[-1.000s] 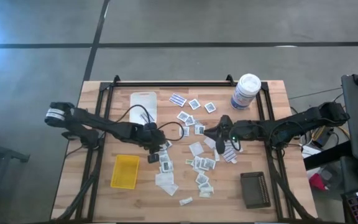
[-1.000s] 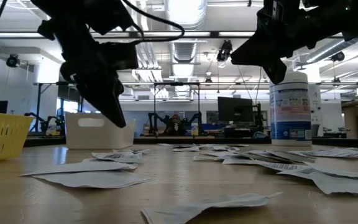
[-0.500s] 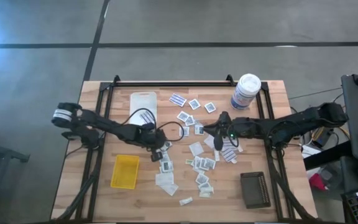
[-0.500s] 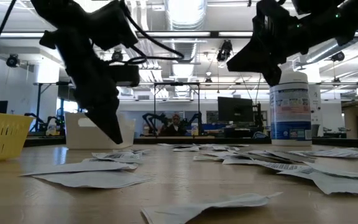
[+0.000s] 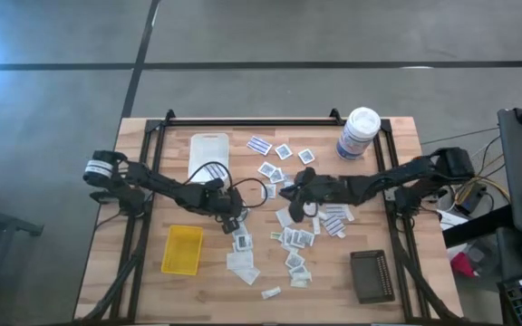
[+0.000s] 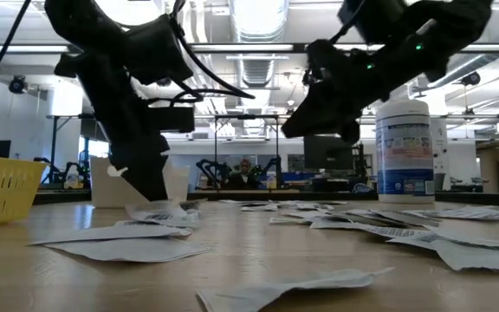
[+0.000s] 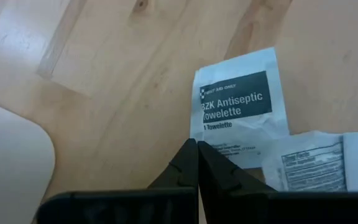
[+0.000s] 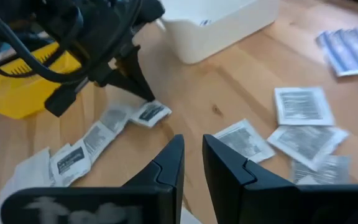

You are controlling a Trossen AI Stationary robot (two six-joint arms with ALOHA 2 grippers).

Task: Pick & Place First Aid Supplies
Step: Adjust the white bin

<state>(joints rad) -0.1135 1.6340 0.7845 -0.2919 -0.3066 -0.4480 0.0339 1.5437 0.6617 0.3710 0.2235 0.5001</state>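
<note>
the yellow tray sits nearest the left front of the table, and the white tray lies just behind it; every place below is given from that white tray. a little in front of its right corner, the left gripper is down at the table with its fingers pressed together. its wrist view shows the tips closed at the edge of an antiseptic towelette packet; whether they actually pinch the paper or only rest on it, i cannot tell.

to do this step well, i would judge the lift should be slow and straight up, watching that the towelette packet rises with the tips. it overlaps a neighbouring packet, so a drag sideways could pull that one along. if the corner slips free, reopen and bite deeper instead of hauling.

farther right of the white tray, the right gripper hovers above the scattered first aid supplies, its fingers a little apart and holding nothing i can see. the white canister stands beyond, well right of the white tray.
</note>
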